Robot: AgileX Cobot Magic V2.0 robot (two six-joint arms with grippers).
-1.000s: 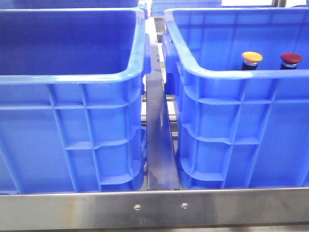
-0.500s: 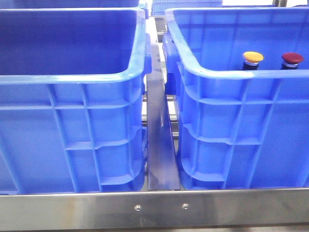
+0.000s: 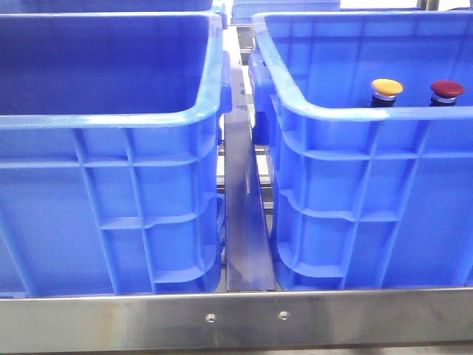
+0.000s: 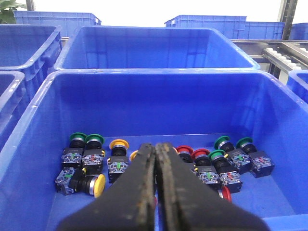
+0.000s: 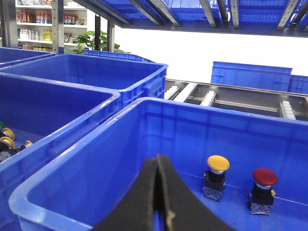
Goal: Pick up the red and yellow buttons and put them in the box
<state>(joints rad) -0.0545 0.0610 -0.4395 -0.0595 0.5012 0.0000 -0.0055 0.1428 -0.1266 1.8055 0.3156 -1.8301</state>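
Both jaw sets are pressed together and pinch nothing, so judged from this state either a pick is about to begin or the placing is already complete; the pictures do not settle which. The left gripper [image 4: 156,159] hangs over the left crate [image 4: 29,144], whose floor carries a row of push buttons just beyond the jaw tips: green-capped, red-capped [image 4: 184,150] and yellow-capped [image 4: 118,144] units. The right gripper [image 5: 158,166] hangs over the right crate [image 5: 72,173], where one yellow button [image 5: 217,163] and one dark red button [image 5: 265,177] stand upright, side by side, ahead of the jaw tips and apart from them. If a pick follows, the left jaws must spread and descend onto a red or yellow cap. Hidden items: the left jaws cover part of the button row, including a yellow unit directly behind them; the front view shows neither gripper, and its crate walls conceal the left crate's contents.
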